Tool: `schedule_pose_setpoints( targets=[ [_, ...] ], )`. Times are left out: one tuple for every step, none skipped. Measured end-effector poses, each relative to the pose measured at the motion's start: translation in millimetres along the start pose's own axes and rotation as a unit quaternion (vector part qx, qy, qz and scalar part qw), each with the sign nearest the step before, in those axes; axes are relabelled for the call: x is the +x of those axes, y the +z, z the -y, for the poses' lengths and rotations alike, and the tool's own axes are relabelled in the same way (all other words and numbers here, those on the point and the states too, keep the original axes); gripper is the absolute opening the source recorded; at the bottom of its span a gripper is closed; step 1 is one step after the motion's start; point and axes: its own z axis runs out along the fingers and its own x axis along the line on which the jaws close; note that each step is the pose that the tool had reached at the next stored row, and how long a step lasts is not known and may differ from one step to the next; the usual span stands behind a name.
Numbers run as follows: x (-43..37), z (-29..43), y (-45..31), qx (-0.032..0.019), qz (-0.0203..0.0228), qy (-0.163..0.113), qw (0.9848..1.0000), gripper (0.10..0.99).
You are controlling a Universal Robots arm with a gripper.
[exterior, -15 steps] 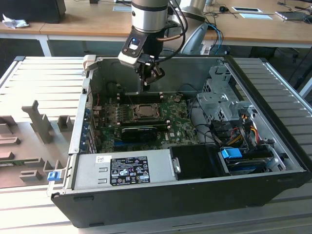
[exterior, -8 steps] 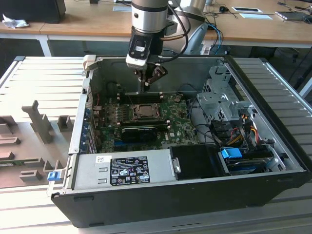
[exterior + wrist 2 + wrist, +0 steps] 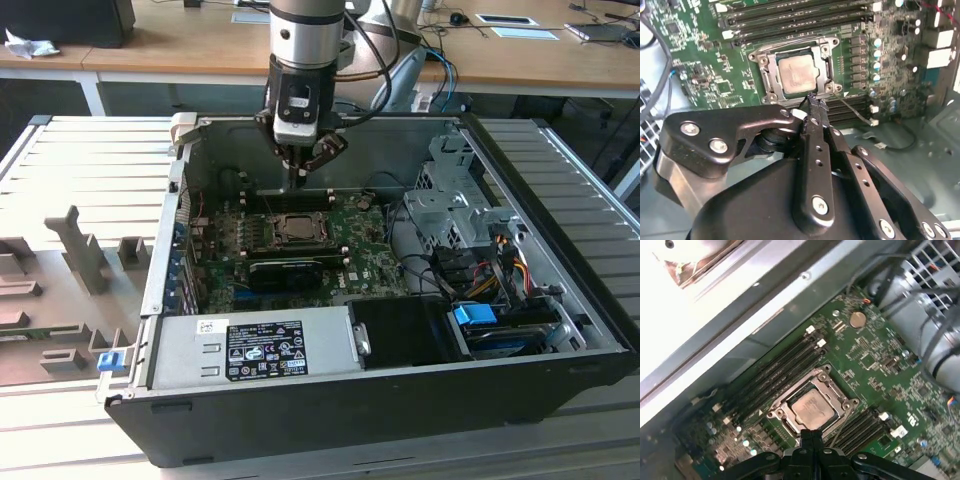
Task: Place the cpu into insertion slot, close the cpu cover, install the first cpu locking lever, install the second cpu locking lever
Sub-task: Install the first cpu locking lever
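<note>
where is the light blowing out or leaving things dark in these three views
first wrist view: the pale surface outside the case is blown out white; second wrist view: the cpu has a soft sheen on its metal top, the black pincer reads dark; exterior view: the ribbed table is bright, the case interior shaded

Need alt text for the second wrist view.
The shut gripper hangs with its tip at the rim of the insertion slot, where the cpu sits framed by the silver cpu cover on a green motherboard.
</note>
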Motion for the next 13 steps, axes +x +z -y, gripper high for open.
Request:
schedule_pose_setpoints(
  targets=[
    [0.0, 0.0, 0.1, 0.0002, 0.0000, -0.012, 0.9999, 0.106],
    [0.0, 0.0, 0.2, 0.0005, -0.0001, -0.028, 0.9996, 0.106],
    [0.0, 0.0, 0.2, 0.0008, -0.0001, -0.044, 0.9990, 0.106],
    [0.0, 0.0, 0.3, 0.0011, -0.0001, -0.059, 0.9983, 0.106],
    [0.0, 0.0, 0.4, 0.0014, -0.0002, -0.077, 0.9971, 0.106],
    [0.0, 0.0, 0.4, 0.0017, -0.0002, -0.091, 0.9958, 0.106],
    [0.0, 0.0, 0.5, 0.0019, -0.0002, -0.105, 0.9945, 0.106],
    [0.0, 0.0, 0.5, 0.0021, -0.0002, -0.114, 0.9935, 0.106],
    [0.0, 0.0, 0.5, 0.0023, -0.0002, -0.126, 0.9920, 0.106],
    [0.0, 0.0, 0.5, 0.0024, -0.0003, -0.134, 0.9910, 0.106],
    [0.0, 0.0, 0.6, 0.0028, -0.0003, -0.152, 0.9884, 0.106],
    [0.0, 0.0, 0.6, 0.0030, -0.0003, -0.166, 0.9861, 0.106],
    [0.0, 0.0, 0.7, 0.0033, -0.0003, -0.180, 0.9837, 0.106]
  ],
)
